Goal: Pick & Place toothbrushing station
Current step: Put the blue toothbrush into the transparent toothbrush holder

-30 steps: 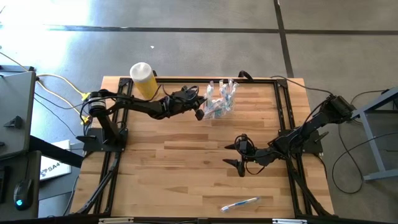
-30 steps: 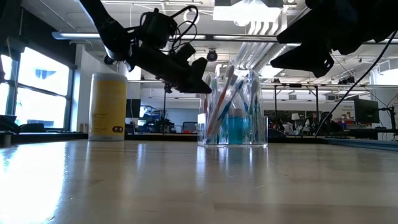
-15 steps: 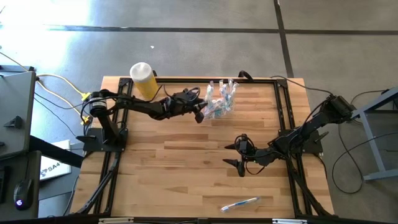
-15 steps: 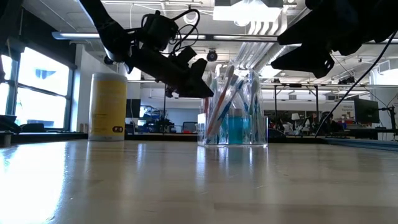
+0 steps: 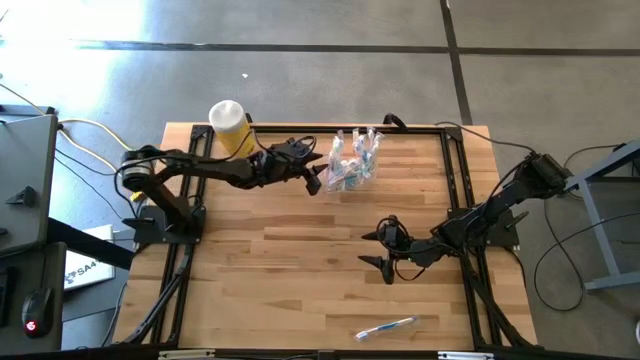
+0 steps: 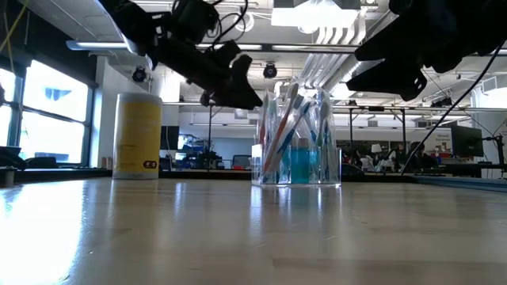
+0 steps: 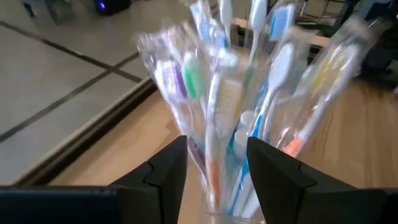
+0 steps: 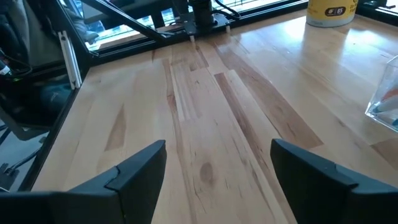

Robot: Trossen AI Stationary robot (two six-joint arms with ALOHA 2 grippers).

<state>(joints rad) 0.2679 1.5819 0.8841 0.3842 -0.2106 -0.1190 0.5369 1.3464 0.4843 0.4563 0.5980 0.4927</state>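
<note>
At the far edge of the desk (image 5: pixel 300 250), your left hand (image 5: pixel 313 180) hangs just beside the cup (image 5: pixel 352 172) of toothbrushes.

Your left hand has its fingers (image 7: pixel 168 171) spread, with nothing pinched between them; from its wrist camera the wrapped toothbrushes (image 7: pixel 214 93) rise between and beyond the two fingertips, and the low view shows the hand above desk level to one side of the cup's top. The cup stands upright on the wood, packed with teal, pink and white brushes and a teal tube (image 6: pixel 303 162). A yellow container (image 5: pixel 231 128) with a white top stands at the far left corner. Your right hand (image 5: pixel 383 250) waits mid-desk, fingers spread wide over bare wood. One loose toothbrush (image 5: pixel 386 327) lies near the front edge, well apart from both hands.
</note>
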